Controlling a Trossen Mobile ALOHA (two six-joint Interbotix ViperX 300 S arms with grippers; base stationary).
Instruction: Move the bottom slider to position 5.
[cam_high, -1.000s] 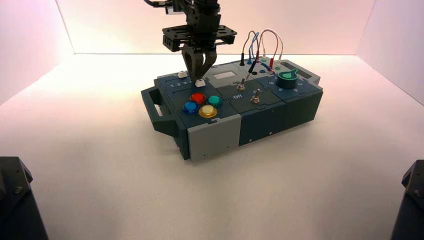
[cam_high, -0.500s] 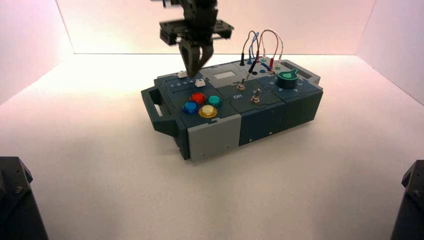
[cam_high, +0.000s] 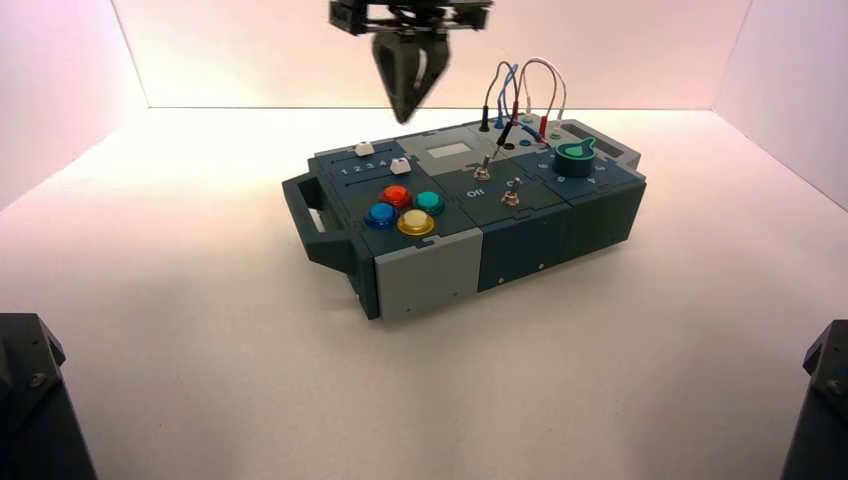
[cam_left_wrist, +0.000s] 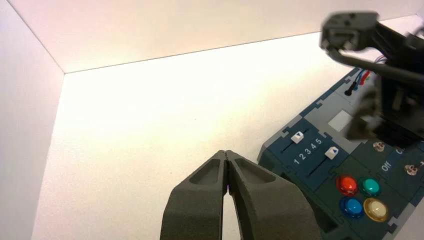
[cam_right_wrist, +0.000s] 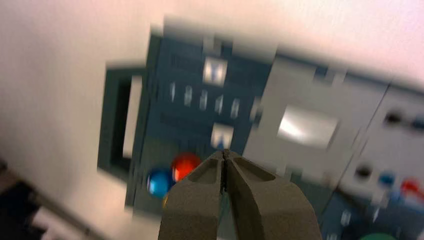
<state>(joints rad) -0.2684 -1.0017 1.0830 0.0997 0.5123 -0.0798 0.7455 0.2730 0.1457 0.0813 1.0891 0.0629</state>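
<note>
Above the red button (cam_high: 396, 196), well clear, hovers the right gripper (cam_high: 405, 112), jaws clenched on nothing! Just beside that button sits the bottom slider (cam_high: 400, 166), at the 5 end! Left gripper (cam_left_wrist: 226, 155): off beyond the button's blue neighbour, clenched too!

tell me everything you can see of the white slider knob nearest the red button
The bottom slider is a small white block, plastic by its look, with a blue triangle marked on top. It sits upright in a straight dark slot on the box's dark teal slider panel, between the row of white digits and the red button. It stands at the slot's 5 end, beside the digit 5. Nothing grips it; the right gripper hovers clear of it, above the box's far side.
</note>
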